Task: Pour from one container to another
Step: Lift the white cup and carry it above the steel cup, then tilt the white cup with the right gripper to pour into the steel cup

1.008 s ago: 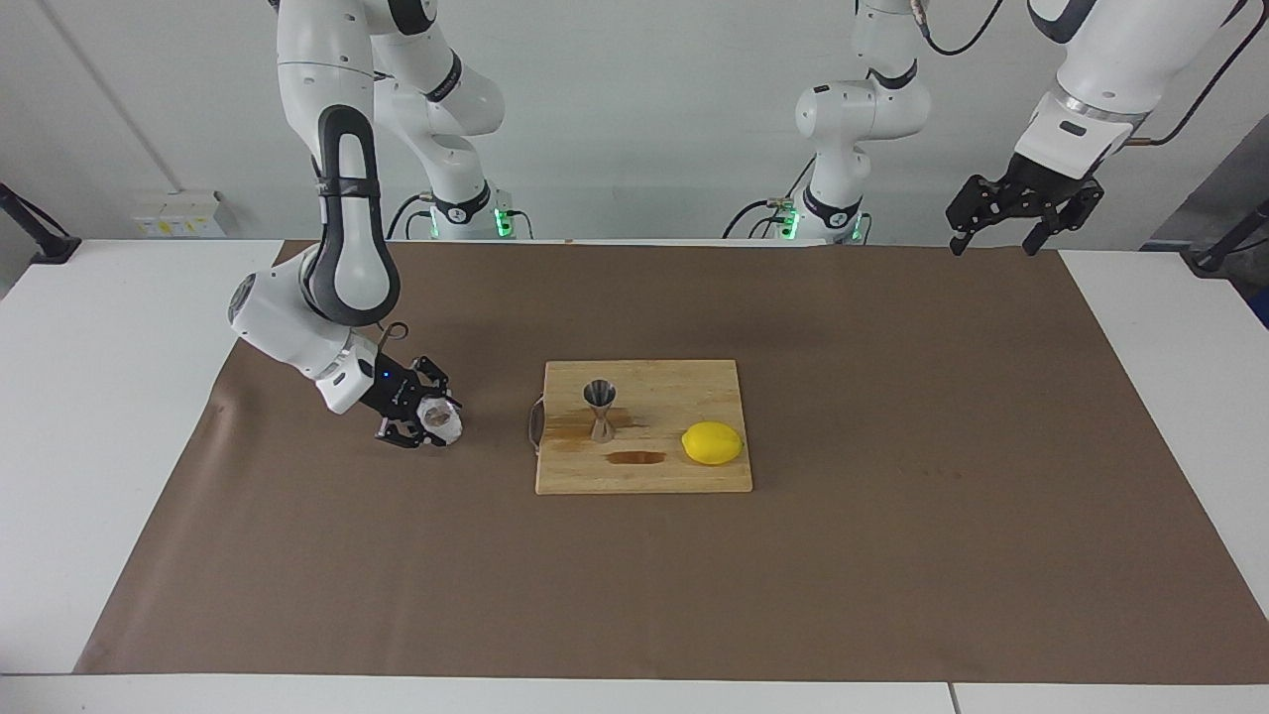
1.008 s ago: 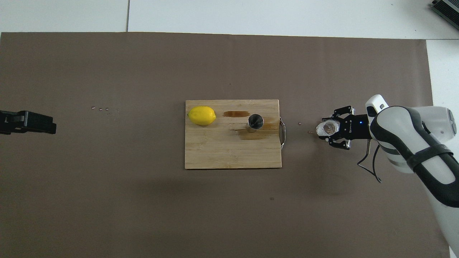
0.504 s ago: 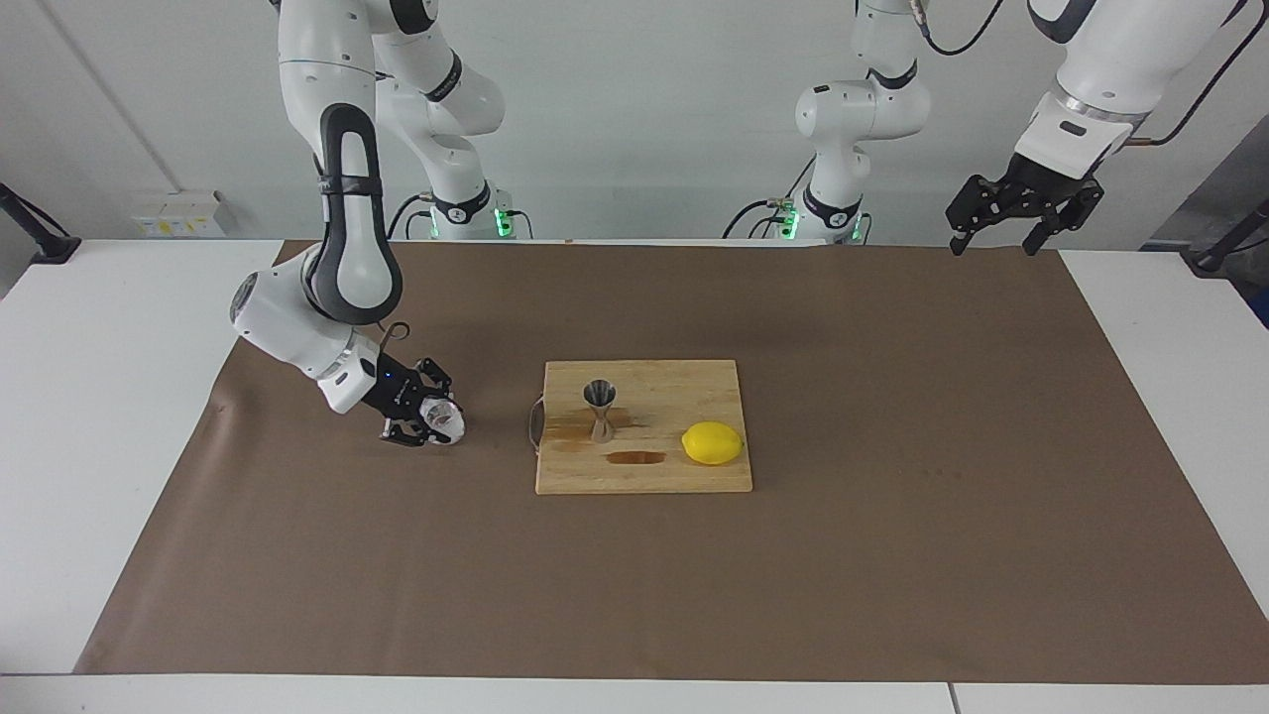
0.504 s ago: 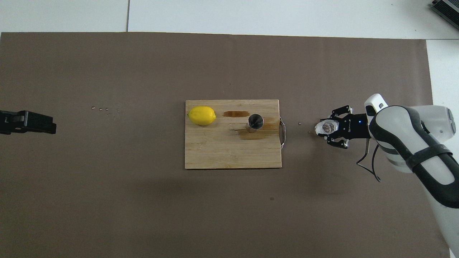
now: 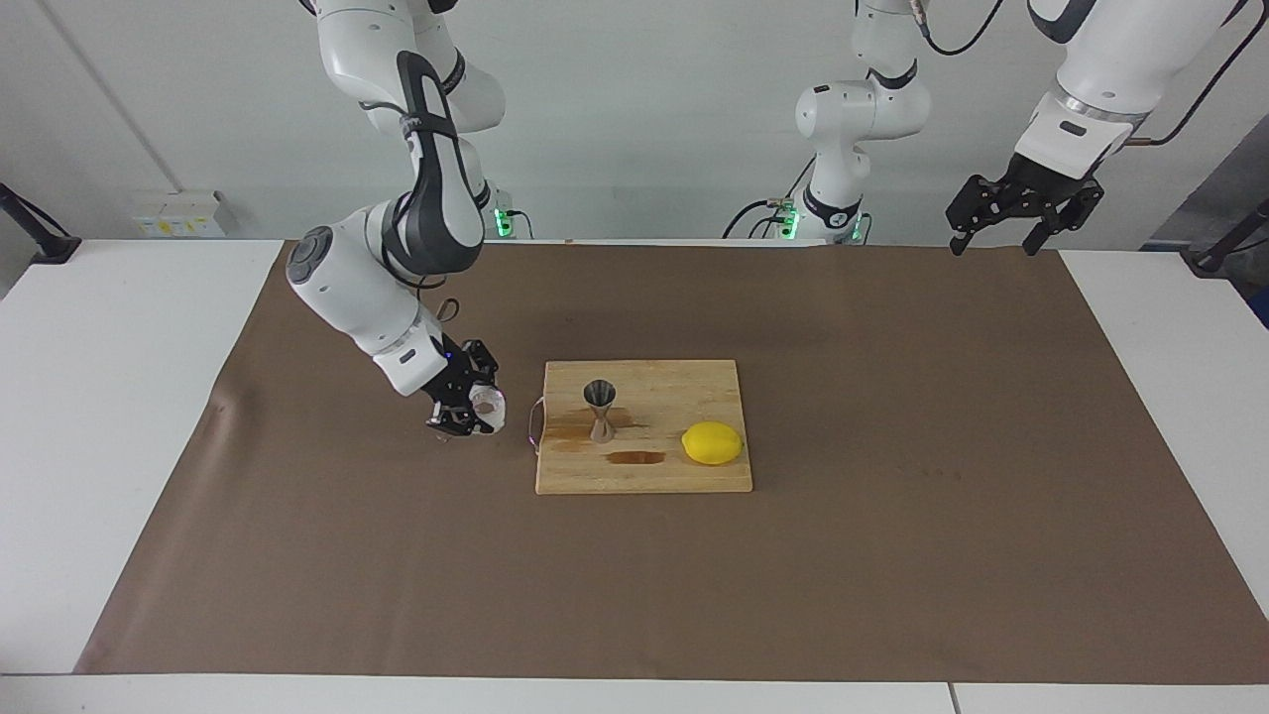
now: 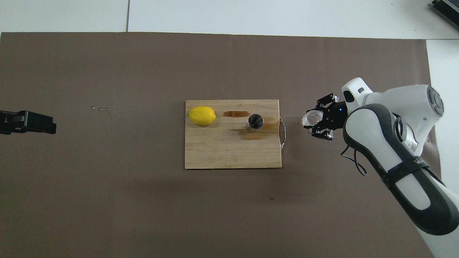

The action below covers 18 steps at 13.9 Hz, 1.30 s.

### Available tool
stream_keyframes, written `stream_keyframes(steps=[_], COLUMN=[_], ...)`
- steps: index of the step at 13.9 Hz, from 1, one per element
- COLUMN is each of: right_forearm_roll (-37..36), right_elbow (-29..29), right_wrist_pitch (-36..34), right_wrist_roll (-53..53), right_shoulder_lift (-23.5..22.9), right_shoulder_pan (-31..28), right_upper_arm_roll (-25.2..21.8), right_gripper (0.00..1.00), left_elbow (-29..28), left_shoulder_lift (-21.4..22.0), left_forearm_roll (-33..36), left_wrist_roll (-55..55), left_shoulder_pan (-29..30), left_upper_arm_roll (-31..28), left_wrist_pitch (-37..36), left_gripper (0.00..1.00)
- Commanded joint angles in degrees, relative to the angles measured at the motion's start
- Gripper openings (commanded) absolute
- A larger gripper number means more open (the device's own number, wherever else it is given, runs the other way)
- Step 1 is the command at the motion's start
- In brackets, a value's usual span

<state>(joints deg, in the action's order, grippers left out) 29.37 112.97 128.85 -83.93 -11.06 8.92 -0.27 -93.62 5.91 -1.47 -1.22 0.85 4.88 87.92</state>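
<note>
there, glass cup (image 5: 486, 405) in right hand (image 5: 474, 409)

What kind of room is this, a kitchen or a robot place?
Probably a robot lab set up like a tiny kitchen. Two white robot arms stand at a table covered with brown paper, with a cutting board, a lemon and a metal cup.

I count one glass cup (image 5: 487, 405), one steel jigger (image 5: 600, 409), one lemon (image 5: 712, 443), one wooden cutting board (image 5: 654, 478), one brown mat (image 5: 892, 555) and two robot arms.
</note>
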Motion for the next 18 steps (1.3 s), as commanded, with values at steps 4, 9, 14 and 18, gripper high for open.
stream_keyframes(steps=[4,9,14,18], right_forearm_roll=[-7.2,-22.5,-27.1,-29.2], right_elbow=[-6.4,-7.6,-7.1,-7.1], right_wrist_pitch=[-4.5,-4.1,-2.8,-2.5], right_wrist_roll=[13.1,27.0,28.4,28.7], right_shoulder_lift=[1.6,1.7,0.8,-0.1], right_shoulder_pan=[6.2,13.0,15.1,15.8], right_upper_arm_roll=[0.4,0.4,0.5,0.5], right_gripper=[0.42,0.41,0.40,0.39], left_elbow=[-1.9,-1.9,-1.9,-1.9], left_shoulder_lift=[1.7,1.7,1.7,1.7], left_forearm_roll=[-0.6,-0.6,-0.6,-0.6], left_wrist_roll=[0.2,0.3,0.2,0.2], left_shoulder_pan=[-0.4,-0.4,-0.4,-0.4], left_upper_arm_roll=[-0.6,-0.6,-0.6,-0.6], left_wrist_pitch=[0.2,0.2,0.2,0.2], left_gripper=[1.00,1.00,1.00,1.00])
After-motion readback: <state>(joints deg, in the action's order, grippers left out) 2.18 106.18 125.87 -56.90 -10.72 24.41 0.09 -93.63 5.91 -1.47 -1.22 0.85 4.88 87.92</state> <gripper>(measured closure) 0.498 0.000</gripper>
